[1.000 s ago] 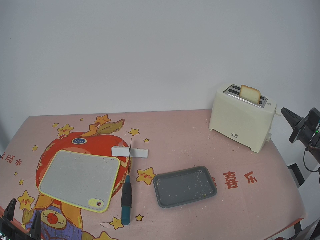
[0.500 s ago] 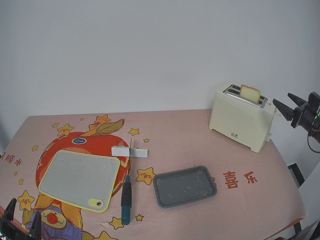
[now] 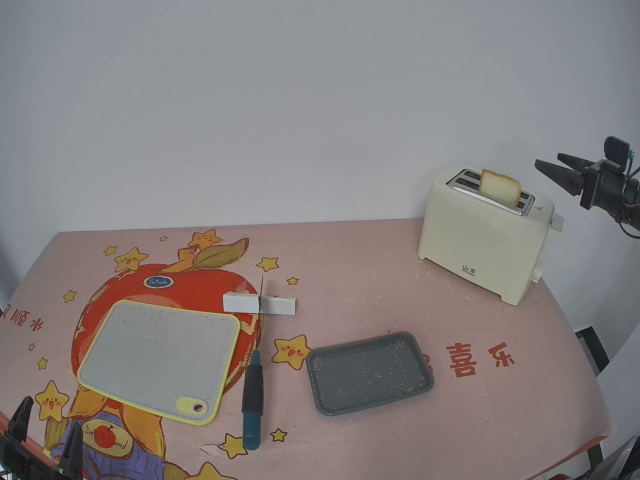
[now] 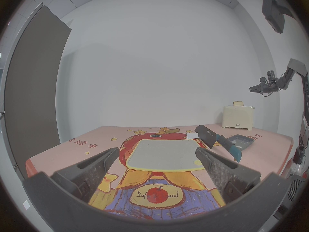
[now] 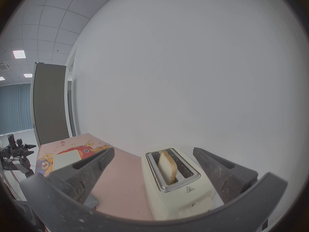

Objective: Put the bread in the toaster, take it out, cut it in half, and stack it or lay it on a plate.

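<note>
Right gripper [image 3: 548, 160] first: fingers spread wide, nothing between them, tips aimed toward the toaster [image 3: 483, 245] from just off its right side, above the level of its top. A second ago it hung lower, down beside the toaster's lever end. It has climbed steadily since and is now level with the bread, or a touch above it.

The bread [image 3: 500, 188] hasn't budged. It stands on edge in one of the toaster's two slots, rounded crust up, its upper part poking clear. Its broad faces lie along the slot, so its long axis follows the toaster's length.

Out from the toaster now: the grey plate [image 3: 370, 373] lies in front of it and to its left, crumbs scattered inside. Further left comes the knife [image 3: 253, 395], on its edge, teal handle toward the table's near edge, blade running away into a white holder [image 3: 259, 303]. Beyond that lies the cutting board [image 3: 160, 358], flat on the table. Farthest from the toaster, at the near left corner, the left gripper [image 4: 156, 152] sits low with its fingers parted and empty.
</note>
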Robot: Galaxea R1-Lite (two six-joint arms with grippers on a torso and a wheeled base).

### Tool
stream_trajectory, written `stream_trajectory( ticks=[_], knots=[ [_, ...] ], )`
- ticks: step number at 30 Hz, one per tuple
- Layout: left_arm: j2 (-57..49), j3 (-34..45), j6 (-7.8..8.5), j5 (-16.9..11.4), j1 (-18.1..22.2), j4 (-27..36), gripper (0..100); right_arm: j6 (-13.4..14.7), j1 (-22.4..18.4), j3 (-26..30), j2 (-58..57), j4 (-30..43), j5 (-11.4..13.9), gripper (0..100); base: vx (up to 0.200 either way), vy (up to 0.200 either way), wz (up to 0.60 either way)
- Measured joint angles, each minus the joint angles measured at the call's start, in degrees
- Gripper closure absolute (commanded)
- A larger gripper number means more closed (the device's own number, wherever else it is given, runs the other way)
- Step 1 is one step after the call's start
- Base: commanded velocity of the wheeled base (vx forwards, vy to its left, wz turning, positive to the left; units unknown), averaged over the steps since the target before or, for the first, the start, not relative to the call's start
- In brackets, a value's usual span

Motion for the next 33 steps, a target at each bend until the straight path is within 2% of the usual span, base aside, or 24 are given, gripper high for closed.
stream_trajectory(
  ticks=[5, 13, 20, 24, 30, 31, 33],
  knots=[
    [0.0, 0.0, 0.02, 0.0, 0.0, 0.0, 0, -1.6, 1.8, -1.6, 5.1, 0.2, 0.3, 0, 0.000, 0.000, 0.00],
    [0.0, 0.0, 0.05, -0.1, 0.0, 0.0, 0, -1.7, 2.8, -3.3, 11.8, -5.1, -0.5, 0, 0.000, 0.000, 0.00],
    [0.0, 0.0, 0.05, -0.1, 0.0, 0.0, 0, -2.0, 2.9, -3.7, 14.8, -5.5, -0.7, 0, 0.000, 0.000, 0.00],
    [0.0, 0.0, 0.05, -0.1, 0.0, 0.0, 0, -2.0, 3.3, -3.8, 15.6, -5.8, -2.6, 0, 0.000, 0.000, 0.00],
    [0.0, 0.0, 0.05, -0.1, 0.0, 0.0, 0, -2.1, 3.6, -3.9, 16.2, -5.9, -3.0, 0, 0.000, 0.000, 0.00],
    [0.0, 0.0, 0.05, -0.1, 0.0, 0.0, 0, -2.1, 3.6, -4.0, 16.2, -5.7, -3.0, 100, 0.000, 0.000, 0.00],
    [0.0, 0.0, 0.05, -0.1, 0.0, 0.0, 0, -2.3, 3.6, -4.1, 16.3, -5.5, -3.1, 100, 0.000, 0.000, 0.00]
  ],
)
